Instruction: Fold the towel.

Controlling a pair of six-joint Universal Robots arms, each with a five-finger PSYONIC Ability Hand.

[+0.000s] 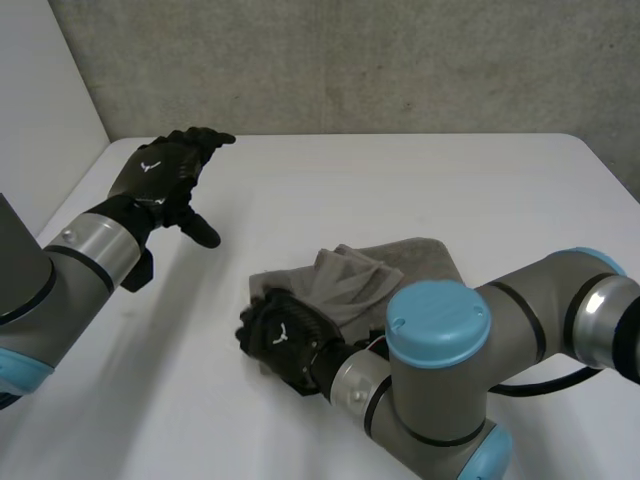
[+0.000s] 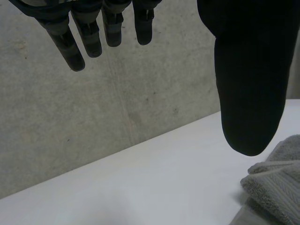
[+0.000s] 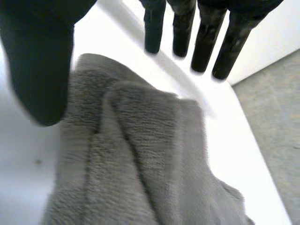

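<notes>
head view: the right robot hand (image 1: 280,335), fingers straight and released, sits at the crumpled towel's (image 1: 372,272) near edge, probably to smooth it; the left robot hand (image 1: 165,170) hangs released, well apart, above the surface (image 1: 430,185).

Overhead plus close wrists; shared towel (image 1: 405,262)
</notes>
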